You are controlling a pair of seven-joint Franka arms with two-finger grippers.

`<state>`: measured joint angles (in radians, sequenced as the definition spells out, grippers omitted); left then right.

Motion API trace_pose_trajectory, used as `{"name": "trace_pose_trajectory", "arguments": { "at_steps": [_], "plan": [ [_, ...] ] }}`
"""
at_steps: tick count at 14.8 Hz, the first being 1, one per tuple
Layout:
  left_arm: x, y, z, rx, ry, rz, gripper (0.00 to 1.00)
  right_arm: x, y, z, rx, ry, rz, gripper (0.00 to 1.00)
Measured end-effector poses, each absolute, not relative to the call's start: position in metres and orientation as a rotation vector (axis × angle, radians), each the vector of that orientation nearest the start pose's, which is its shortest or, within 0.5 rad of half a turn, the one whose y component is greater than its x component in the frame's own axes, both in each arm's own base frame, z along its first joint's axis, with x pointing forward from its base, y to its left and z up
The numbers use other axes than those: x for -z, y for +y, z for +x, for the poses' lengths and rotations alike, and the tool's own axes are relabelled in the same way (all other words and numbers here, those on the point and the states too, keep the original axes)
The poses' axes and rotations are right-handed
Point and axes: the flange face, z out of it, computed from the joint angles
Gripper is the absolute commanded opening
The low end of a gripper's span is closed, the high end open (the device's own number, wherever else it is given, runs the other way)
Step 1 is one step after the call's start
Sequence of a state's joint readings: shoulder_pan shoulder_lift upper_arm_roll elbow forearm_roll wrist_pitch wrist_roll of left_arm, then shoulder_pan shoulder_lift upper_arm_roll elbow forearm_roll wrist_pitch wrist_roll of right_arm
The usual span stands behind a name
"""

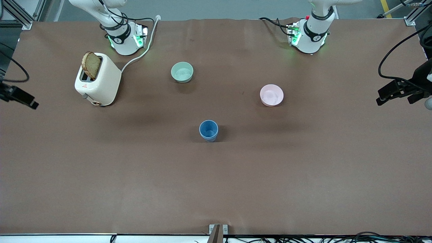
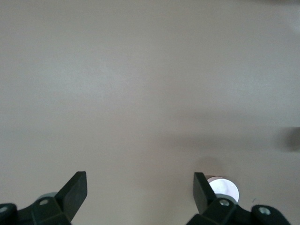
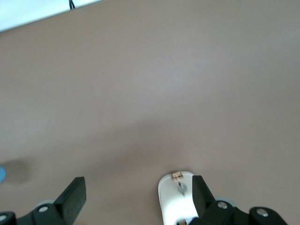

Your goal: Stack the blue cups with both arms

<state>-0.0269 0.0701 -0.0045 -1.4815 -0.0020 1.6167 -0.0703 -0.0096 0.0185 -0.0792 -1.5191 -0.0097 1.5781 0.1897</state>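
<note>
The blue cups point(image 1: 208, 130) stand upright as a single stack near the middle of the table; a second rim shows just under the top one, so one sits inside the other. Both grippers show at the edges of the front view; both arms are drawn back high near their bases. My left gripper point(image 2: 139, 193) is open and empty, high above bare table, with the pink bowl point(image 2: 225, 189) beside one finger. My right gripper point(image 3: 137, 194) is open and empty, high above the table near the toaster point(image 3: 176, 199). A blue sliver point(image 3: 2, 173) at the right wrist view's edge is the cups.
A white toaster point(image 1: 98, 79) holding a slice of bread point(image 1: 91, 64) stands toward the right arm's end. A mint-green bowl point(image 1: 182, 72) and a pink bowl point(image 1: 271, 95) sit farther from the front camera than the cups. My black grippers are at the table's ends.
</note>
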Motion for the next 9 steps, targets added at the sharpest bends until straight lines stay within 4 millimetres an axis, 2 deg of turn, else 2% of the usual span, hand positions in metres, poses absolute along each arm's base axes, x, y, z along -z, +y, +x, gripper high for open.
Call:
{"name": "trace_pose_trajectory", "arguments": {
  "at_steps": [2, 4, 9],
  "plan": [
    [-0.631, -0.018, 0.581, 0.102, -0.061, -3.145, 1.0, -0.661, -0.041, 0.539, 0.018, 0.398, -3.124, 1.0],
    [-0.631, -0.018, 0.581, 0.102, -0.061, -3.145, 1.0, -0.672, -0.031, 0.526, -0.015, 0.32, -3.133, 1.0],
    [-0.631, -0.018, 0.581, 0.102, -0.061, -3.145, 1.0, -0.674, -0.032, 0.519, -0.067, 0.09, -3.145, 1.0]
  ]
}}
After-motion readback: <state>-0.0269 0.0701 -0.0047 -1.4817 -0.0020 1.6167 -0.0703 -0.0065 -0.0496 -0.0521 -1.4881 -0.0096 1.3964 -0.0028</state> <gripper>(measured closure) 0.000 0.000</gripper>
